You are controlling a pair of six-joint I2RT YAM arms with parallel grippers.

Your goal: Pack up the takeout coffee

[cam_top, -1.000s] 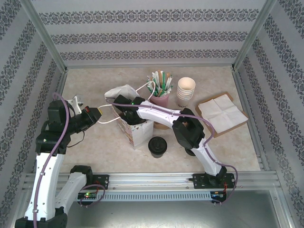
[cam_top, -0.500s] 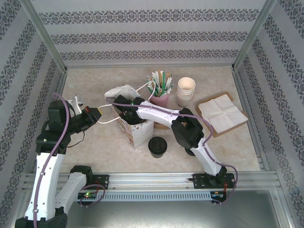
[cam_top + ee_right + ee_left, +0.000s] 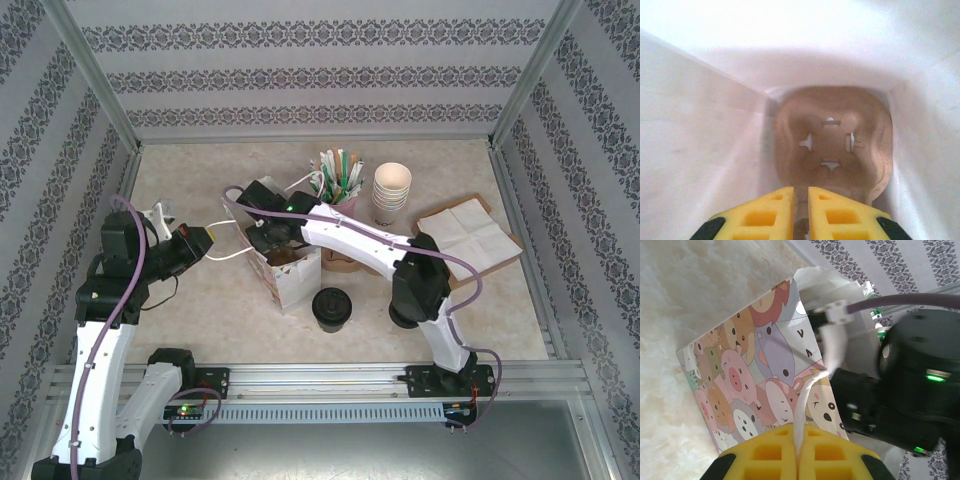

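From above, you see the tall paper bag (image 3: 292, 280) printed with cartoon animals standing upright at mid-table with its mouth open. Your left gripper (image 3: 207, 241) sits just left of it, and the bag's thin white cord handle (image 3: 230, 256) runs from the bag into that gripper. I judge the pull is there to keep the mouth spread and the bag steady. Your right arm (image 3: 350, 240) reaches across from the right, its wrist over the bag's mouth. The takeout coffee (image 3: 332, 306), a small cup with a round black plastic lid, stands on the table just beside the bag's near right corner. It is outside the bag and neither arm touches it, so by my reckoning it is not yet packed.

The left wrist camera shows the left gripper (image 3: 799, 445) with its yellow pads pressed together on the cord handle (image 3: 804, 397). The cord rises from between the pads toward the printed bag (image 3: 755, 365).

The right wrist camera looks straight down the bag's white inside. The right gripper (image 3: 801, 192) has its yellow pads parted by a narrow slit, and they grip nothing that I can make out. Below lies a brown cardboard cup carrier (image 3: 835, 145), flat on the bag's floor. Its slit cup socket faces up and is empty, ready to seat a cup.
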